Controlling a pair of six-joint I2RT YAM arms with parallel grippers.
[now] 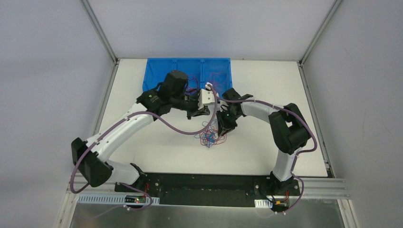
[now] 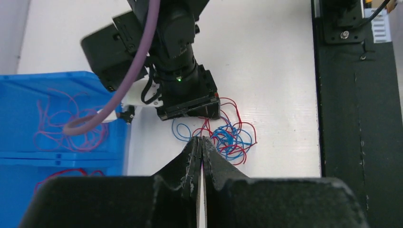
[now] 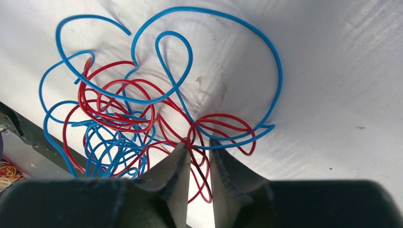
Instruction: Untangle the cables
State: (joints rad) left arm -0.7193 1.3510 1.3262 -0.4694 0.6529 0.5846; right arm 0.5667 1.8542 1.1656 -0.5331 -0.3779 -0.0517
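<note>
- A tangle of hair-thin, curly red and blue cables (image 1: 209, 136) lies on the white table (image 1: 275, 142), between the two arms and on the near side of the blue plastic bin (image 1: 157, 71) at the table's far edge
- From above, both arms reach in over the tangle: the left gripper (image 1: 203, 113) hangs just past its far side, and the right gripper (image 1: 222, 129) points down at its right edge; at this size the overhead view does not show how either pair of fingers stands
- The left wrist view settles it for that arm: the two black fingers (image 2: 190, 156) are almost shut, with a thin gap between them, their tips at the edge of the tangle (image 2: 228, 137); whether a strand is caught between them cannot be told
- The same view looks into the bin's compartments, where loose red strands (image 2: 62, 126) lie apart from the main tangle, and it shows the right arm's black wrist standing over the pile
- Only the right wrist view shows the wires one by one: wide blue loops (image 3: 214, 57) spread flat on the table, and a denser red and blue knot sits to the left
- There the right fingers (image 3: 228, 166) stand a narrow gap apart, with a red strand (image 3: 197, 159) running down through the gap; bare table shows beside it, so it is not pinched
</note>
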